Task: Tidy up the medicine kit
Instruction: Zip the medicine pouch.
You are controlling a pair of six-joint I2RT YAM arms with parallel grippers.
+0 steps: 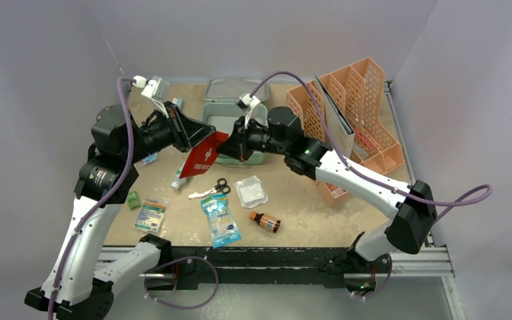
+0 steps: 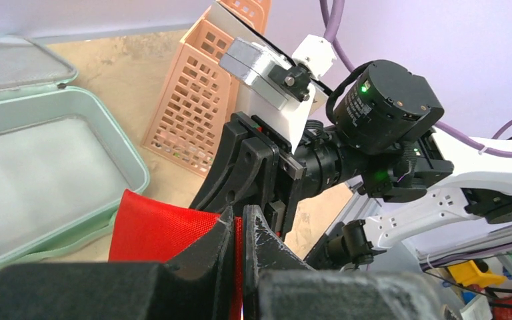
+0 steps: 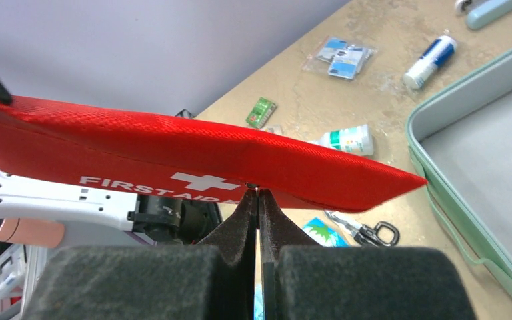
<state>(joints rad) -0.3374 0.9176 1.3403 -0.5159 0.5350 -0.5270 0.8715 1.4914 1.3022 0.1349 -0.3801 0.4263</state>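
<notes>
Pouch (image 3: 173, 150): red woven cloth, fine ribbed weave, faint sheen
Medicine kit (image 2: 40, 167): mint plastic, smooth, satin
File rack (image 2: 193, 100): peach plastic, perforated, matt
Table (image 3: 320, 87): beige, stone-like mottling, matt
Right gripper fingers (image 3: 237, 227): black, grainy, matt
Scissors (image 3: 367, 230): metal blades, black handles

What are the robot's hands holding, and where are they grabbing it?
Both hold the red FIRST AID pouch. The left gripper pinches one edge; the right gripper pinches the edge by the white cross.

One camera looks down from high behind at the whole sandy table (image 1: 307, 200); both wrist cameras look close-up at the same flat red cloth pouch (image 1: 203, 155) and mint-green plastic box (image 1: 207, 117).
</notes>
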